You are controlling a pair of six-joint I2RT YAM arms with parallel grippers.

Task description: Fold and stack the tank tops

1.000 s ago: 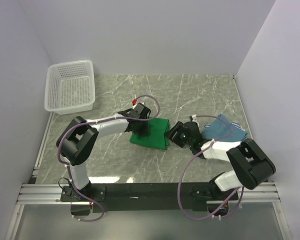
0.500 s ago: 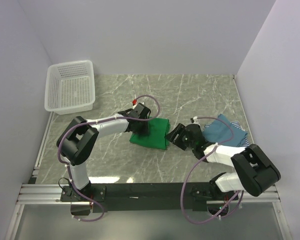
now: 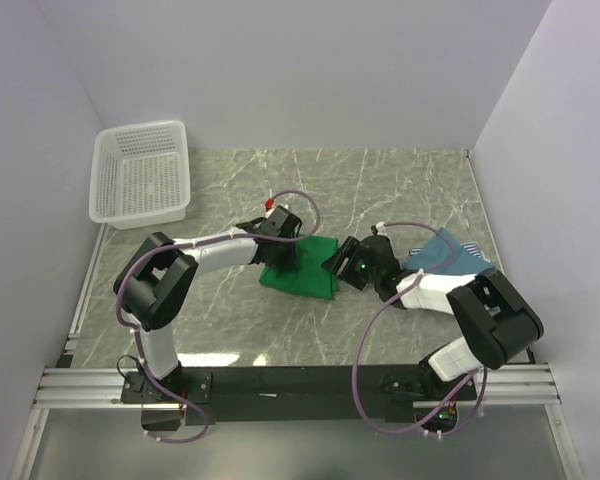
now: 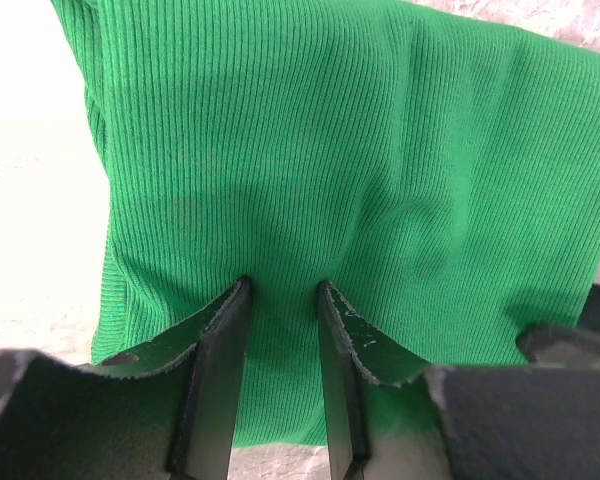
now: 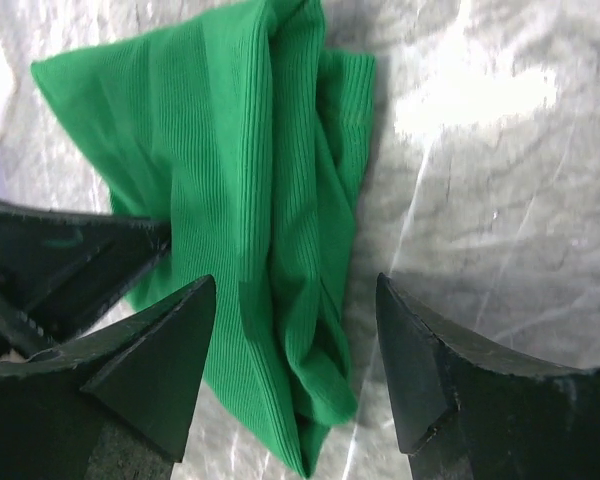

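Note:
The bright green tank top (image 3: 305, 272) lies folded on the marble table, at the centre. My left gripper (image 3: 280, 250) rests on its far left part; in the left wrist view the fingers (image 4: 225, 330) press into the green cloth (image 4: 330, 150) a narrow gap apart, with nothing pinched between them. My right gripper (image 3: 340, 263) is open wide at the top's right edge, and its jaws straddle the folded edge (image 5: 280, 250). The teal-blue tank top (image 3: 442, 255) lies bunched at the right with the striped one (image 3: 482, 262) peeking out beneath it.
A white lattice basket (image 3: 140, 130) stands at the back left against the wall. Purple-grey walls close in the table on three sides. The right arm's cable loops over the teal top.
My right gripper has moved left, closing in on the green top's right edge. The left gripper and the green top have not moved.

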